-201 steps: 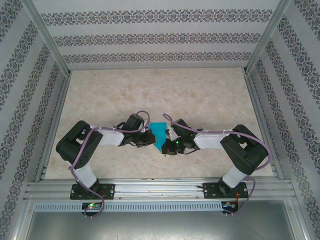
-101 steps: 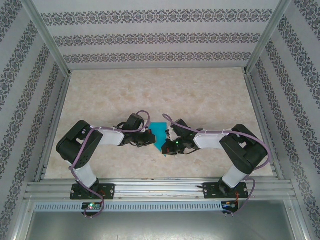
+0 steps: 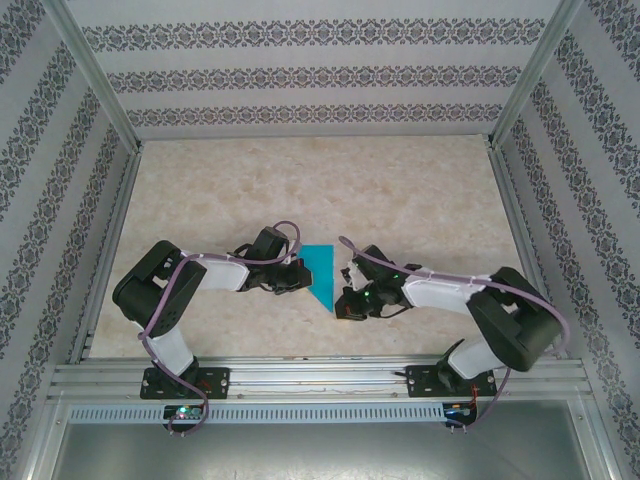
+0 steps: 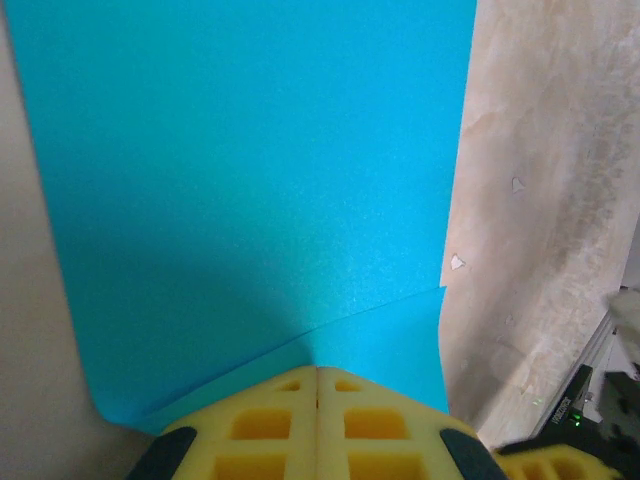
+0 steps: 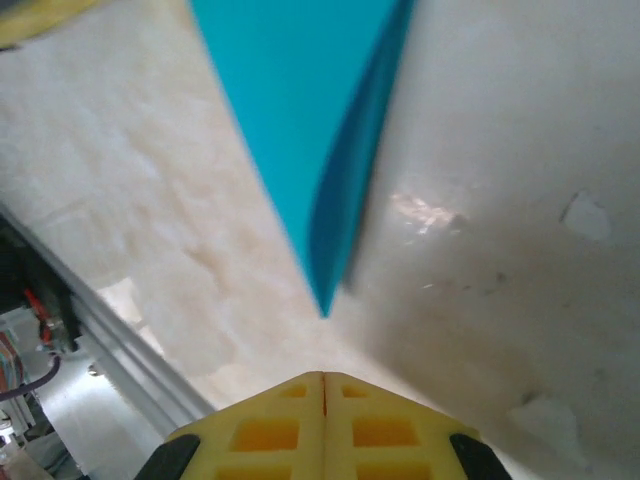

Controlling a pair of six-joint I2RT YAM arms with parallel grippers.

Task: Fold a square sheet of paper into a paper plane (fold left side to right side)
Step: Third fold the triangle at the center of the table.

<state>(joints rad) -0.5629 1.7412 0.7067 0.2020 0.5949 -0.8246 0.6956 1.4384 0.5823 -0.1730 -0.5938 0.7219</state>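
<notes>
The sheet of paper [image 3: 322, 268] is showing a plain teal-blue, deepening to a darker blue along its shaded fold in the right wrist view. The bench [image 3: 400, 190] is showing beige marbling with paler cloudy veins. The walls [image 3: 320, 75] are carrying white bands alternating with grey ornamental strips. The left pincer [image 4: 318, 375] and right pincer [image 5: 322, 380] are showing yellow pads. The left arm [image 3: 215, 272] and right arm [image 3: 440, 292] are wearing black and white, with lilac cables [image 3: 286, 224].

Matt and smooth, the square sheet of paper [image 4: 250, 170] (finely speckled up close); the tabletop [image 5: 500, 150] looks marbled with a soft sheen; the frame rails [image 3: 320, 378] are brushed metal.
</notes>
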